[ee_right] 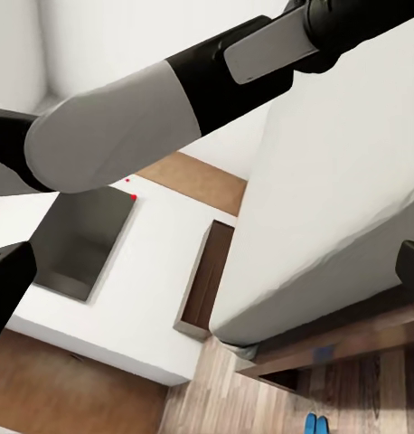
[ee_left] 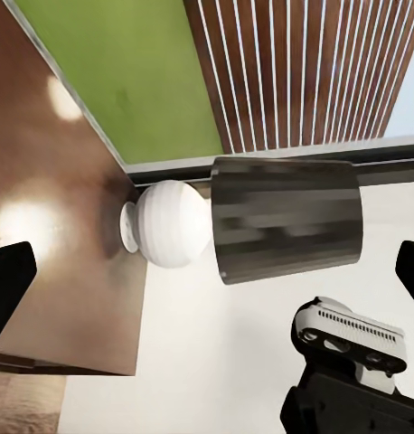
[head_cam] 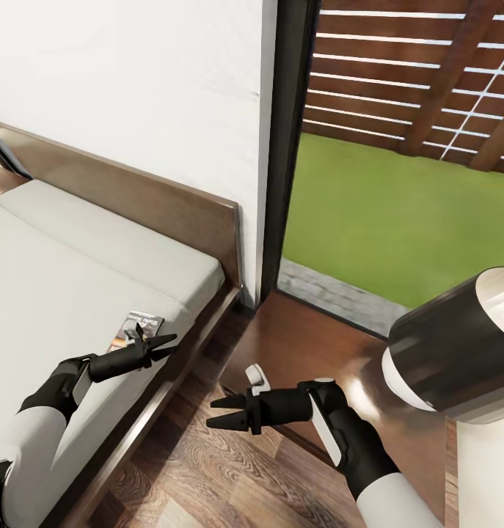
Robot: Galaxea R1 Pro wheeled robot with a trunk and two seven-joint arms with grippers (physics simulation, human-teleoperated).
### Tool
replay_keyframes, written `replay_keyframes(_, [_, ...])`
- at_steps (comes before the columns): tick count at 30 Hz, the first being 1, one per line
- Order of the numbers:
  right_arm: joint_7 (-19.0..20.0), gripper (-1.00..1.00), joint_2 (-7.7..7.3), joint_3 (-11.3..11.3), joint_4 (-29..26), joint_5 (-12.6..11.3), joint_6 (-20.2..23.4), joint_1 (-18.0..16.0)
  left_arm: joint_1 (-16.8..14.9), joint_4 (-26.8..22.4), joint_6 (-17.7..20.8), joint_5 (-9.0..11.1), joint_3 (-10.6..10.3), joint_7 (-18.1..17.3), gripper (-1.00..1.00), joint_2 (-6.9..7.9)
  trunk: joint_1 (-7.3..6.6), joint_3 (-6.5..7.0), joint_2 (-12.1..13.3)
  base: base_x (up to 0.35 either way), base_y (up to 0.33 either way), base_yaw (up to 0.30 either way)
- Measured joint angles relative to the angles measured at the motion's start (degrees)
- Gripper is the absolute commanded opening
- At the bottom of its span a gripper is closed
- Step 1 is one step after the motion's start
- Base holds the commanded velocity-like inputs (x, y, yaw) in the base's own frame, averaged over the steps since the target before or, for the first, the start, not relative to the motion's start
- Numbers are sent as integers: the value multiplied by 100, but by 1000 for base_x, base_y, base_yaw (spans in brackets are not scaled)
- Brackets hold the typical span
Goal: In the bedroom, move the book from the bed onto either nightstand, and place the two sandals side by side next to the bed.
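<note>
White walls and brown wood-plank flooring framed the low dark-framed bed with its off-white mattress. Near the mattress edge lay the thin paperback book, orange band showing. The left gripper hovered high and well away from it, jaws parted and holding nothing. Beside the bed stood the glossy reddish-brown nightstand, carrying a white-based lamp with a dark cylindrical shade. The right gripper hung at the nightstand's front, jaws spread, empty. Two blue sandals lay together on the floor beside the bed's long side.
</note>
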Motion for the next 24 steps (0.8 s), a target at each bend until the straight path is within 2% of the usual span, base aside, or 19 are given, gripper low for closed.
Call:
replay_keyframes(12, [0,100,-7,-4,-3,0,0,-1,0,171,-8,-7,-1,9,100,-2,0,0,0,0,0,10])
replay_keyframes(24, [0,100,-6,-4,-3,1,1,0,4,180,-9,-6,-2,7,100,-1,0,-19,0,0,0,231])
